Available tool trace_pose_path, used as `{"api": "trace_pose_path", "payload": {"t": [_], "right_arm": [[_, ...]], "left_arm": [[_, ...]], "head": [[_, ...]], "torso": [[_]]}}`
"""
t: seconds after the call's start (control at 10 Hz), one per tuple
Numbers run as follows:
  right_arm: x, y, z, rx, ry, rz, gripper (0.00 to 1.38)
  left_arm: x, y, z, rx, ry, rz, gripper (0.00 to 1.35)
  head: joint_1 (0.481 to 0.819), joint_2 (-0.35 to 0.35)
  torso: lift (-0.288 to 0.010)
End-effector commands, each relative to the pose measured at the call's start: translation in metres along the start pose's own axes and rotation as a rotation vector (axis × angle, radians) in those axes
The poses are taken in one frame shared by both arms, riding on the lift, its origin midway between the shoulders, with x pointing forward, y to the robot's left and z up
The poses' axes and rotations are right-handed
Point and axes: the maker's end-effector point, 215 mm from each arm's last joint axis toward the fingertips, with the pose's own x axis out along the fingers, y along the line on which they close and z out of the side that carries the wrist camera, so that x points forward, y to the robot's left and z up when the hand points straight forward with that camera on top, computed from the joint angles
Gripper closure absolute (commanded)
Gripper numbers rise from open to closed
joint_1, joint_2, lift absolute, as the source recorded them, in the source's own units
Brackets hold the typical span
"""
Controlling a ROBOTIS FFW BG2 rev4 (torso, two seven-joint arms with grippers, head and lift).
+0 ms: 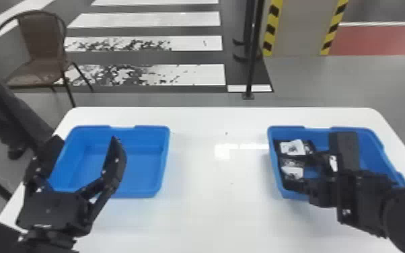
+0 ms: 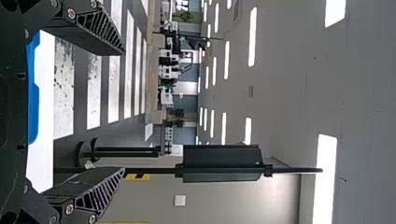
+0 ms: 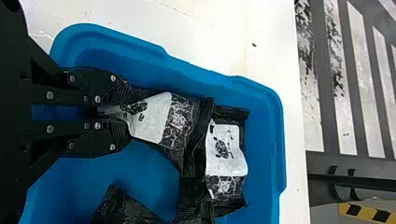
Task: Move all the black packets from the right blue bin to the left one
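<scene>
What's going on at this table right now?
The right gripper has its fingers closed on one end of a black packet with a white label, down in the right blue bin. Another labelled packet lies next to it in that bin. The left gripper hangs open at the left blue bin, holding nothing. The transfer isn't finished: there are packets in the right bin yet to go across.
</scene>
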Motion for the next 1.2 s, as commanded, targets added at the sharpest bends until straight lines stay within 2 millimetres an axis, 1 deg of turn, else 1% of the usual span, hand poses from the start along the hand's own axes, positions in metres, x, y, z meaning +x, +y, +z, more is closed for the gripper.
{"api": "trace_pose_path", "payload": {"t": [0.0,0.2,0.3,0.4,0.5,0.6,0.7,0.8,0.9,1.0,1.1], "right_arm": [[-0.005,-0.004,0.015,0.017,-0.08,-0.002,1.07],[-0.02,-0.02,0.048,0.031,-0.249,-0.029,1.07],[-0.031,-0.024,0.067,0.039,-0.334,-0.028,1.07],[-0.044,-0.017,0.089,0.036,-0.425,0.012,1.07],[-0.056,-0.003,0.113,0.032,-0.524,0.095,1.07],[-0.061,0.012,0.133,0.034,-0.605,0.194,1.07],[-0.062,0.025,0.149,0.042,-0.679,0.297,1.07],[-0.059,0.05,0.153,0.002,-0.677,0.377,1.07],[-0.06,0.087,0.161,-0.065,-0.695,0.478,1.07],[-0.066,0.119,0.163,-0.092,-0.715,0.563,1.07],[-0.068,0.147,0.156,-0.089,-0.711,0.638,1.07]], "left_arm": [[-0.001,0.001,0.0,0.0,0.0,0.003,0.16],[-0.002,0.002,0.001,0.002,-0.003,0.004,0.16],[-0.002,0.003,0.001,0.0,-0.003,0.007,0.16],[-0.002,0.001,0.001,0.001,-0.003,0.004,0.16],[-0.002,0.002,0.002,0.0,-0.008,0.006,0.15],[-0.002,0.002,0.006,0.005,-0.02,0.006,0.13],[-0.001,0.002,0.005,0.006,-0.018,0.007,0.1],[-0.001,0.001,0.004,0.006,-0.015,0.006,0.11],[0.0,-0.001,0.002,0.001,-0.01,0.004,0.11],[0.002,-0.003,0.001,-0.007,-0.007,0.0,0.11],[0.003,-0.009,0.0,-0.003,-0.004,-0.011,0.12]], "head": [[0.695,0.05],[0.695,0.041],[0.695,0.034],[0.695,0.022],[0.695,0.02],[0.695,0.031],[0.695,0.047],[0.695,0.063],[0.695,0.073],[0.695,0.104],[0.695,0.14]], "torso": [[-0.14],[-0.14],[-0.14],[-0.14],[-0.14],[-0.14],[-0.14],[-0.14],[-0.14],[-0.14],[-0.14]]}}
